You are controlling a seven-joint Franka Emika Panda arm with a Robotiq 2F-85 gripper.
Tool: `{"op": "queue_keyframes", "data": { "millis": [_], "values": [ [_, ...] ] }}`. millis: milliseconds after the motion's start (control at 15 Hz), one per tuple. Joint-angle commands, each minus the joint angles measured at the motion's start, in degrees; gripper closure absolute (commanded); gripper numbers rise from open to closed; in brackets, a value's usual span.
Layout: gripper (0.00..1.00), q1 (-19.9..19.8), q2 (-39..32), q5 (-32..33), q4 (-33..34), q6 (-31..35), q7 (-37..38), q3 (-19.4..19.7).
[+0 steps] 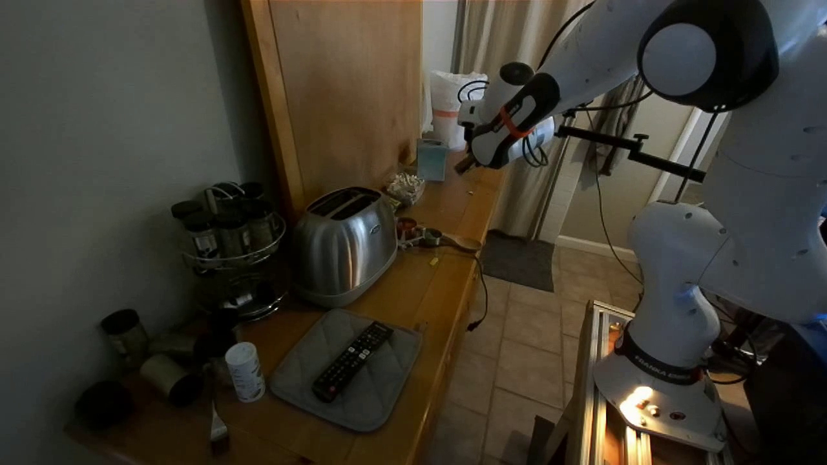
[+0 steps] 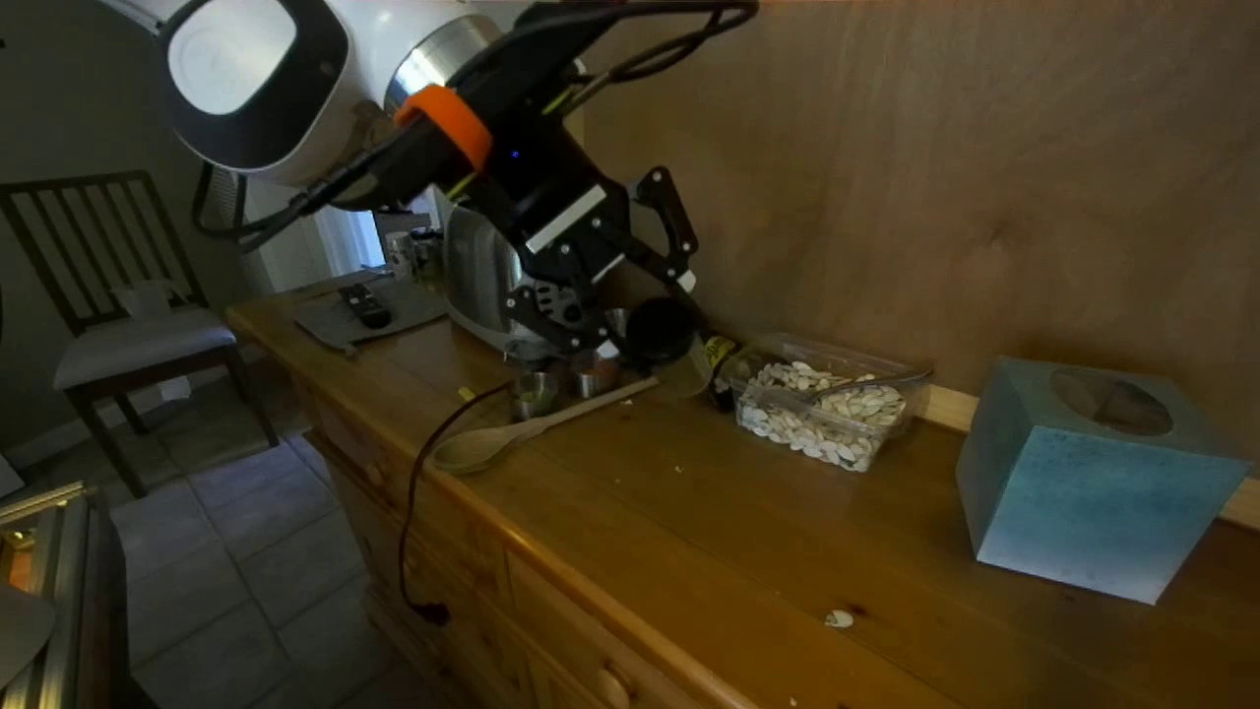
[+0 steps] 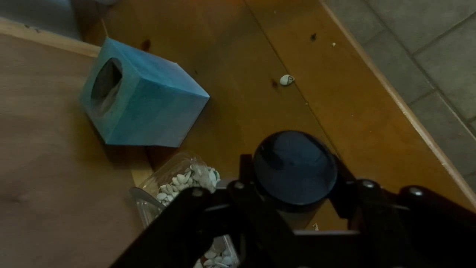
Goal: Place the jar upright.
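Jar: round, dark, glossy lid on; paler body, mostly hidden. Gripped between the jaws, over the bench. Tilted, lid end higher, facing the wrist camera. Base contact with wood: cannot tell.

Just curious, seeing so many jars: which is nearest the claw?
The black-lidded jar held in the gripper; the spice jars past the toaster are farther off.

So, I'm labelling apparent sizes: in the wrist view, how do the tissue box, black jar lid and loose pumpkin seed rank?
1. Tissue box
2. Black jar lid, probably enlarged by nearness
3. Loose pumpkin seed
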State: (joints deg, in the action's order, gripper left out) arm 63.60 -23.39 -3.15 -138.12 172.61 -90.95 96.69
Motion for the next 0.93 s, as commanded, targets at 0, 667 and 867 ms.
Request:
{"op": "queue_keyframes", "data": {
  "millis": [0, 667, 867],
  "values": [
    [0.51, 1.1, -0.8, 0.0, -0.1, 0.0, -0.1, 0.7],
    [0.76, 3.6, -10.6, 11.1, -2.8, -2.4, 1.9, -2.7],
    [0.76, 2.5, -15.2, 17.0, -2.4, -1.3, 6.6, -4.7]
  ]
}}
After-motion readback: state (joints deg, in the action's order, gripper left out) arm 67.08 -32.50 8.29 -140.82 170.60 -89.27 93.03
